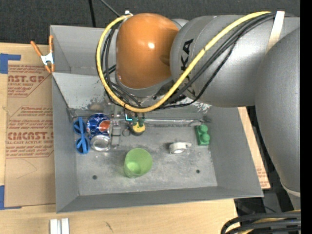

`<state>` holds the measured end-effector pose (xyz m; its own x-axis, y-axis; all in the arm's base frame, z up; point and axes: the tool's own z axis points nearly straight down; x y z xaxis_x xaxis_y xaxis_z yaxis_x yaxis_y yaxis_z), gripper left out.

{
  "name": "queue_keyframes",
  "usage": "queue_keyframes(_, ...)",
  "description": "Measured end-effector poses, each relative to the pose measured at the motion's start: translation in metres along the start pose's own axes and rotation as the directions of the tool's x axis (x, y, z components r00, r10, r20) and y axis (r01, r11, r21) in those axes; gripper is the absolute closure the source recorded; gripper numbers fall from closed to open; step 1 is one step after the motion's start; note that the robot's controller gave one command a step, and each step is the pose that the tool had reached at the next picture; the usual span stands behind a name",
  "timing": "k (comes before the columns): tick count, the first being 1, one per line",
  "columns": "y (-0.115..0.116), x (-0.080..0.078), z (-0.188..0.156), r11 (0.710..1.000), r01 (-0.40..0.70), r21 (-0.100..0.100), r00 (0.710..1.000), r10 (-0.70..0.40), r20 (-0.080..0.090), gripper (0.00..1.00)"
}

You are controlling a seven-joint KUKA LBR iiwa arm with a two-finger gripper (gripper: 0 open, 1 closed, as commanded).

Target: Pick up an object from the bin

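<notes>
Over the left floor of the grey bin [146, 194]: the gripper [117, 129] of the KUKA arm [234, 57] sits low, just to the right of a blue, red and silver drink can [99, 130].
Arm: reaches in from the right, its grey body covering the bin's upper right. An orange dome [144, 48] caps the wrist, looped by yellow and black cables [100, 52].
Grip: cannot tell whether it is wide or narrow, because the wrist hides most of the tool from above.
Drink can: lies on its side at the left of the floor with its silver end toward the bin's front. It is either touching the gripper or only just beside it; which of the two, cannot tell.
Blue plastic piece [80, 135]: lies against the can's left side, close by the left wall.
Small yellow and black thing [139, 126]: on the floor just right of the gripper, below the wrist.
Green cup [136, 162]: on the middle of the floor, nearer the front, apart from the gripper.
White ring [178, 147]: right of the cup, alone on the floor.
Green block [203, 134]: farther right, near the right wall.
Bin: grey metal with sloped walls and a scuffed floor.
</notes>
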<state>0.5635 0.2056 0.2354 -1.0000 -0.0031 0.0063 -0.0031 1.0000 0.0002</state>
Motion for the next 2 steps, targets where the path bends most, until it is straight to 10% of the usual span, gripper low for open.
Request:
queue_keyframes(1, -0.001, 0.0118, 0.1422, 0.999, 0.045, 0.001, 0.999, -0.045, 0.0, 0.0)
queue_keyframes(2, 0.0002, 0.0085, 0.1361, 0.999, 0.044, -0.003, 0.999, -0.044, 0.01, 1.0)
